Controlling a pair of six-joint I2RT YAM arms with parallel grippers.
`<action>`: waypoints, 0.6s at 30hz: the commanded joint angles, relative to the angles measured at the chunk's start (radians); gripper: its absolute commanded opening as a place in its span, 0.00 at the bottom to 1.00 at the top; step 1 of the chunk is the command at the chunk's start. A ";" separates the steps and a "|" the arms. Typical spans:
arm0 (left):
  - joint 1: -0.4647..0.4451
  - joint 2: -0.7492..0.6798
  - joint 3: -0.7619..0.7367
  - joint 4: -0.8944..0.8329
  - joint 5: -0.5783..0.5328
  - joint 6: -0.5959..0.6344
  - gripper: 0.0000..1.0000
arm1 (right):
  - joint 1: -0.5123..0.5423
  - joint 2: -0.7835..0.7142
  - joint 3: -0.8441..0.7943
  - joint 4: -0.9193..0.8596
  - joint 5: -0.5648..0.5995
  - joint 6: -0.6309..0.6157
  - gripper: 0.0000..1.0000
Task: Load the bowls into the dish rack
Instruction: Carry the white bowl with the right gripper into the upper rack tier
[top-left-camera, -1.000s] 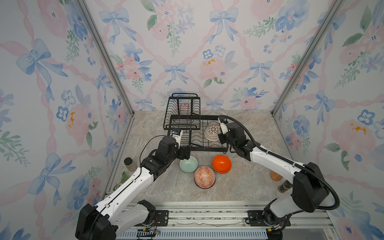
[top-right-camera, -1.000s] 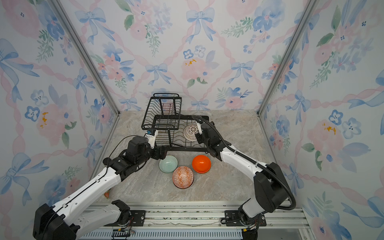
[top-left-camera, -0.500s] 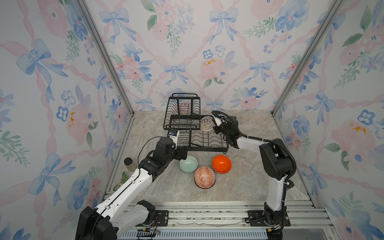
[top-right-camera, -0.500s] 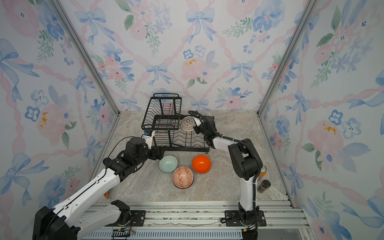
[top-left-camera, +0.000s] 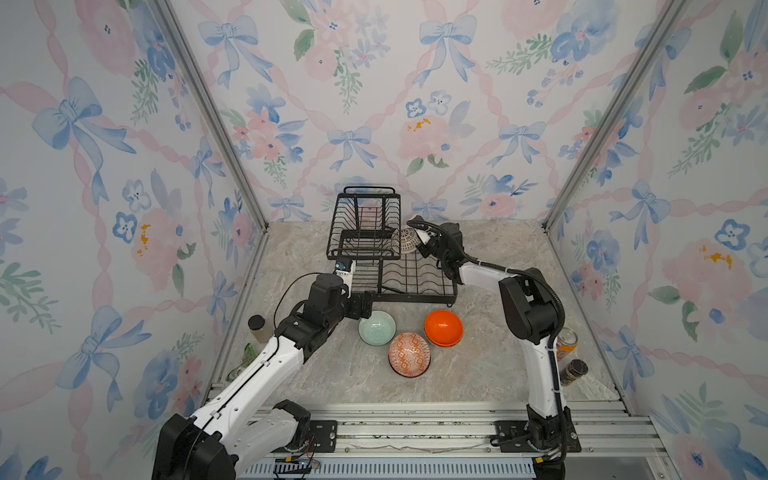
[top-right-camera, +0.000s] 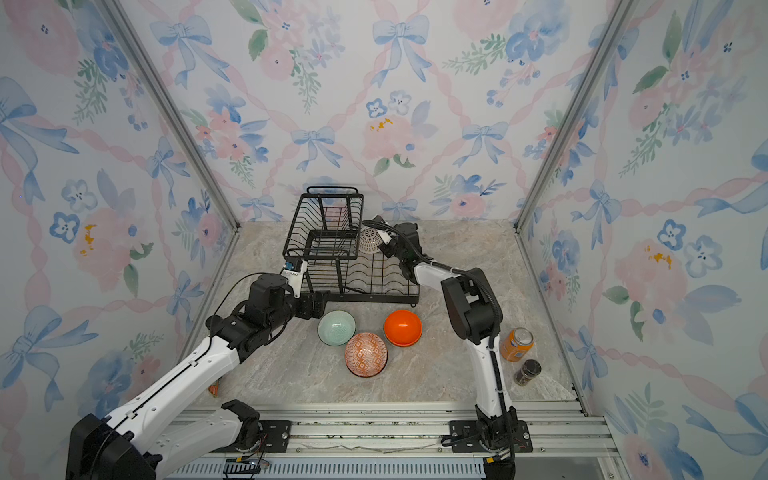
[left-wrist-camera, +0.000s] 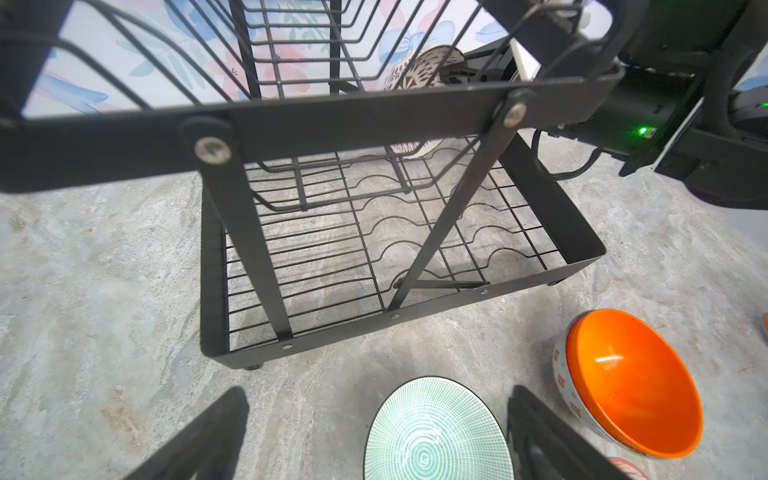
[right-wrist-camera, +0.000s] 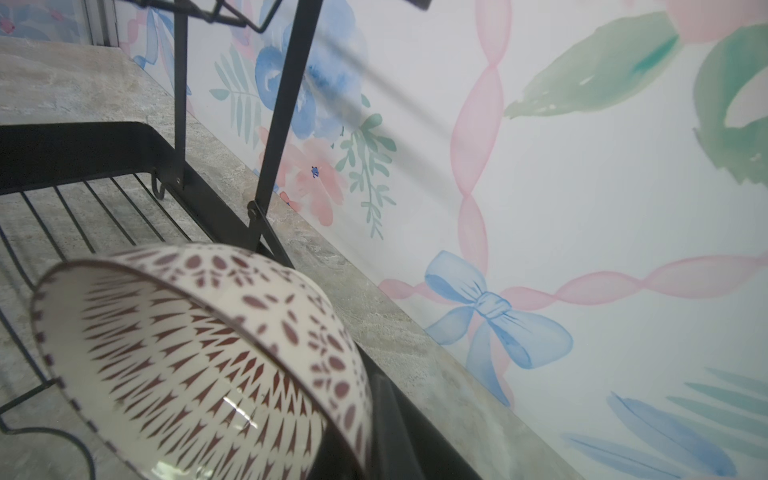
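The right end effector is clenched on the rim of a white round bowl with a dark leaf pattern, holding it tipped on its side. The bowl is at the far right part of the black two-tiered wire dish rack, above the slotted lower tray and just beside the right edge of the raised upper basket. Whether it touches the tray wires cannot be told. The right wrist view shows the bowl's patterned inside against the rack's black frame.

The left end effector is released, its jaws spread wide and gripping nothing. It hovers near the rack's front left corner, over the grey marbled surface.

Three bowls rest on the surface in front of the rack:
- A mint green bowl lies just beside the left end effector.
- A glossy orange bowl sits to its right.
- An orange-and-white patterned bowl is nearest the robot base, between the other two.
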 joint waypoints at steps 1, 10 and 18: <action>0.008 -0.013 -0.011 0.002 0.016 0.019 0.98 | 0.024 0.015 0.056 0.042 0.009 -0.043 0.00; 0.011 -0.033 -0.043 0.000 0.021 0.012 0.98 | 0.026 0.038 -0.033 0.236 -0.015 -0.149 0.00; 0.011 -0.037 -0.042 0.001 0.028 0.010 0.98 | 0.020 0.037 -0.140 0.455 0.019 -0.230 0.00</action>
